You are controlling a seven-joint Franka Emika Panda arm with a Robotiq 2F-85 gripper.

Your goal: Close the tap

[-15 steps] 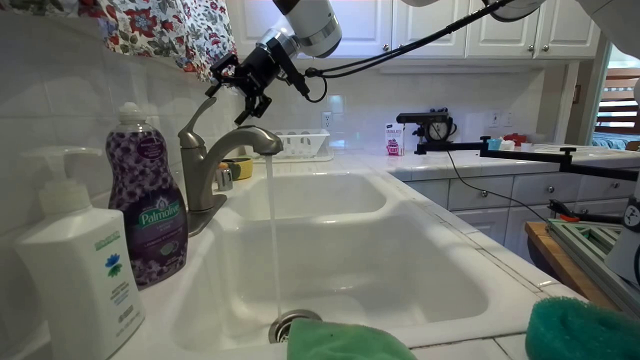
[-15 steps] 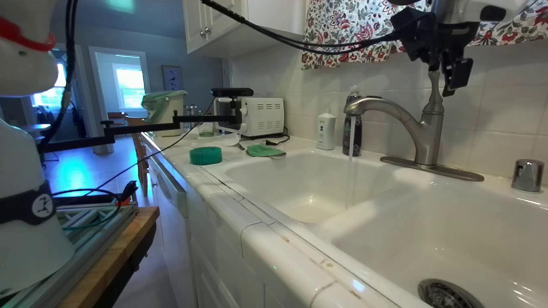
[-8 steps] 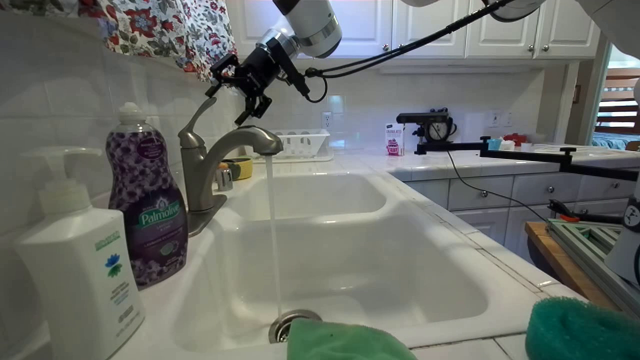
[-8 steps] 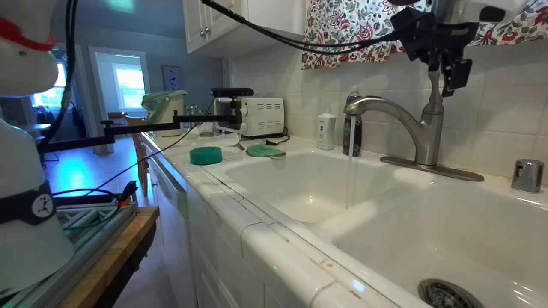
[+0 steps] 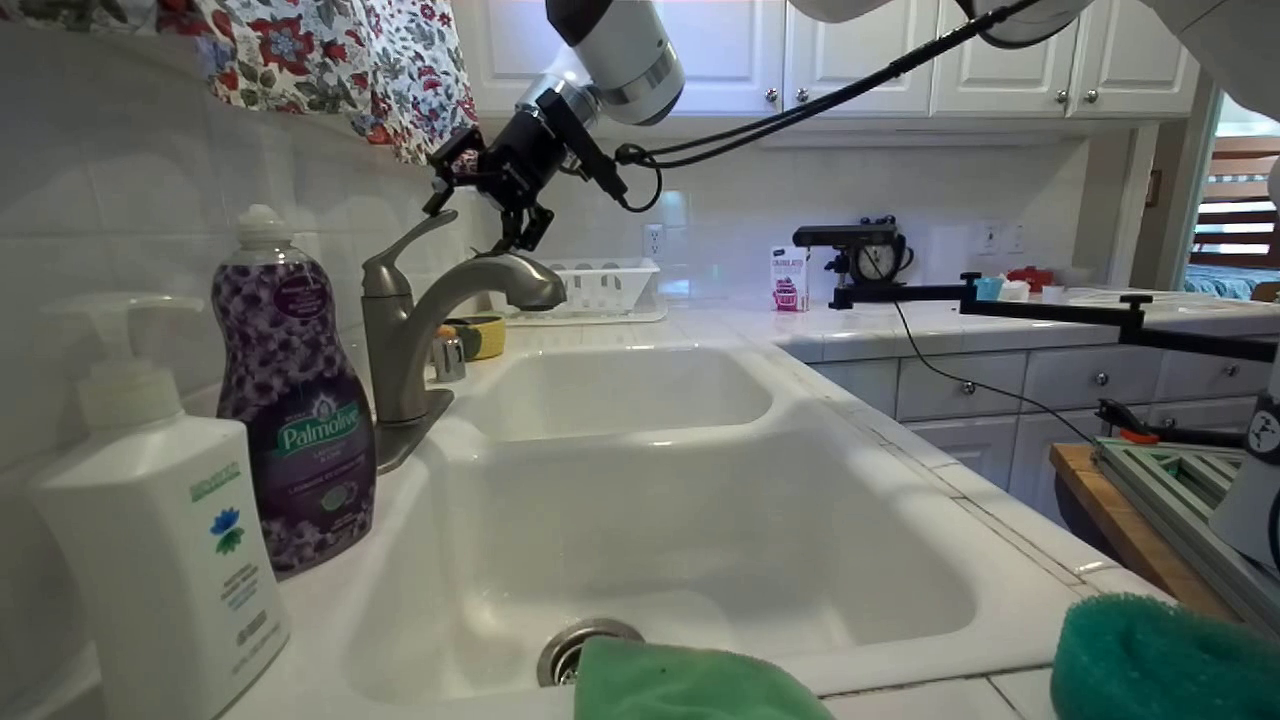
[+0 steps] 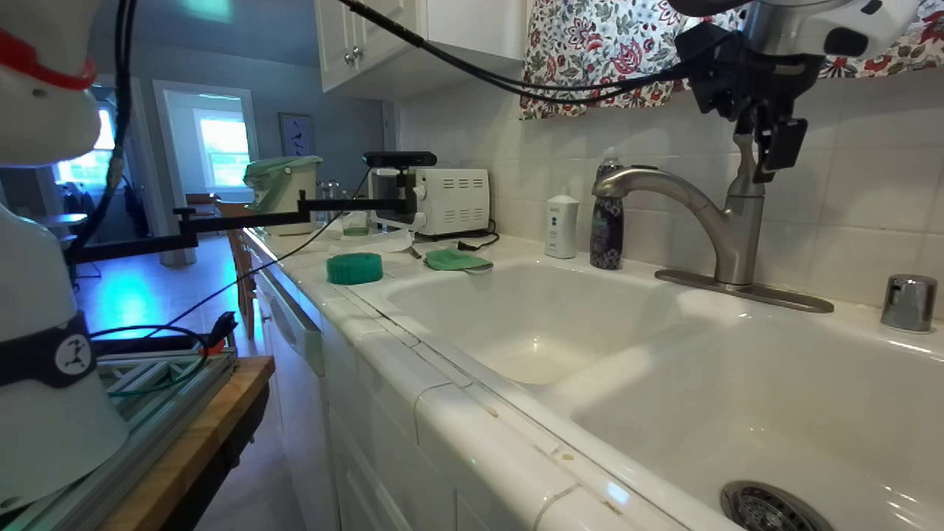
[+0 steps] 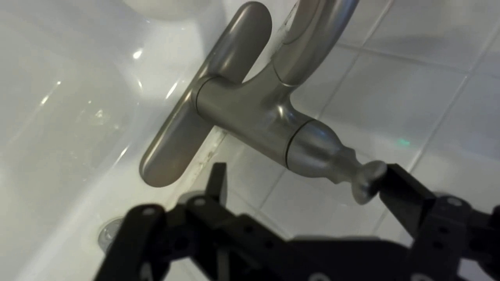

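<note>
The tap (image 5: 398, 350) is brushed grey metal with an arching spout (image 5: 500, 275); it also shows in an exterior view (image 6: 740, 240) and in the wrist view (image 7: 250, 111). No water stream shows below the spout in either exterior view. The lever (image 5: 415, 238) leans forward over the tap body. My gripper (image 5: 470, 226) is above the tap with its fingers apart. In the wrist view, the gripper (image 7: 304, 169) is open; its right finger touches the lever's tip (image 7: 369, 181), and its left finger stands apart from the tap. Nothing is held.
The purple soap bottle (image 5: 300, 430) and white pump dispenser (image 5: 170, 530) stand beside the tap. The white double sink (image 5: 700, 500) lies in front. A green cloth (image 5: 690, 685), a teal sponge (image 5: 1160, 660) and a chrome cap (image 6: 909, 302) are around it. A tiled wall is behind.
My gripper has moved slightly down, staying open. The lever has tipped forward and lower. The water stream that ran from the spout is gone.
</note>
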